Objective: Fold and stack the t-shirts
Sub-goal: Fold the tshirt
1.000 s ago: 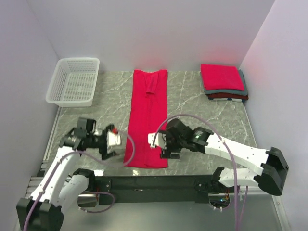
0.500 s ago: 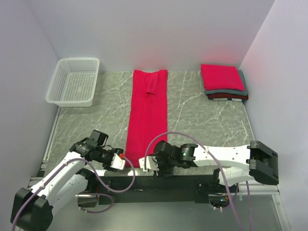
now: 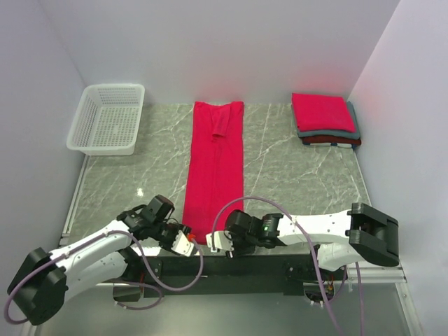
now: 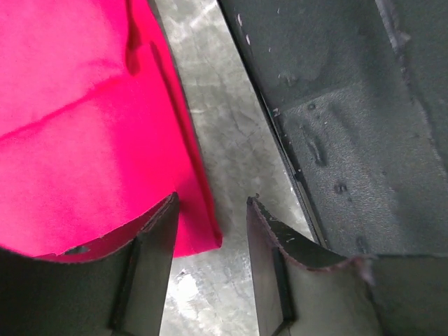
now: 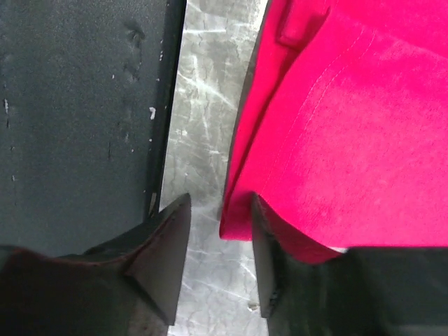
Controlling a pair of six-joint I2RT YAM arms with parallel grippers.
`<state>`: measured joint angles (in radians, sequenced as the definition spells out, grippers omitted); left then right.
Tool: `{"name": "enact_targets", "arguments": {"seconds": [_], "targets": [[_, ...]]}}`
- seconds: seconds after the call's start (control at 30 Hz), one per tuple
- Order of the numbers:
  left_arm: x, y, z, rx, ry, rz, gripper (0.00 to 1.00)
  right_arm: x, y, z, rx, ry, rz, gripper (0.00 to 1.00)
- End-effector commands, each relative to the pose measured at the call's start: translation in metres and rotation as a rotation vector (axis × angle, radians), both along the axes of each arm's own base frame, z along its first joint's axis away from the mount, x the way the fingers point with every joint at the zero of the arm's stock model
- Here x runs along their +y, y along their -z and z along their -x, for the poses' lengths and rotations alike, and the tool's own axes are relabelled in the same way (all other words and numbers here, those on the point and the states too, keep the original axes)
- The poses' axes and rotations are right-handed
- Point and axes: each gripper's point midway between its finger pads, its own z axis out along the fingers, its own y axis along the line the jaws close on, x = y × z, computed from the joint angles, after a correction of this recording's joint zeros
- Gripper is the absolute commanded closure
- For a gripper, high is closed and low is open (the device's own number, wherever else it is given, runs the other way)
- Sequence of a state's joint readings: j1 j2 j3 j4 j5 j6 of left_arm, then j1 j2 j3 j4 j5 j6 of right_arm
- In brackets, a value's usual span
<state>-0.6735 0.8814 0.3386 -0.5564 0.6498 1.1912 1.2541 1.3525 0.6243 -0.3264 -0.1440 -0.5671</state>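
Both arms have dropped to the near hem of the crimson t-shirt (image 3: 215, 171), bottom centre. The left end effector (image 4: 211, 203) and right end effector (image 5: 220, 203) straddle its corners half-narrowed, pinching nothing yet. So thin a bite could slip, skewing the fold.

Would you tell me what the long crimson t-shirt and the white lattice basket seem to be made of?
Long crimson t-shirt: soft matte cloth, likely knit; fuzzy surface, stitched seams. White lattice basket: probably rigid plastic; even moulded grid.

Grey marble-pattern tabletop (image 3: 294, 168); plain pale walls (image 3: 210, 49) three sides; black rail (image 3: 245, 269) near edge.
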Motion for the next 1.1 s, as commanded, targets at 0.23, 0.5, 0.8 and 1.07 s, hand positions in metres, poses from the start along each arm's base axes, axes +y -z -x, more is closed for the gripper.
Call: {"name": "enact_targets", "arguments": {"seconds": [0.23,0.5,0.8,1.07], "targets": [[-0.006,0.001,-0.028,-0.054,-0.066,-0.052,0.58,-0.01,0.02,-0.005,-0.021,-0.002,0.065,0.71],[-0.007,-0.011,-0.018,-0.049,-0.02,-0.076,0.99,-0.001,-0.003,-0.004,0.0,0.035,0.026,1.0],[-0.013,-0.037,-0.005,0.0,-0.033,-0.018,0.99,0.005,-0.033,0.002,0.03,0.075,-0.08,1.0],[-0.016,-0.05,-0.014,-0.033,-0.058,-0.003,0.99,0.006,-0.06,-0.017,0.026,0.122,-0.13,1.0]]}}
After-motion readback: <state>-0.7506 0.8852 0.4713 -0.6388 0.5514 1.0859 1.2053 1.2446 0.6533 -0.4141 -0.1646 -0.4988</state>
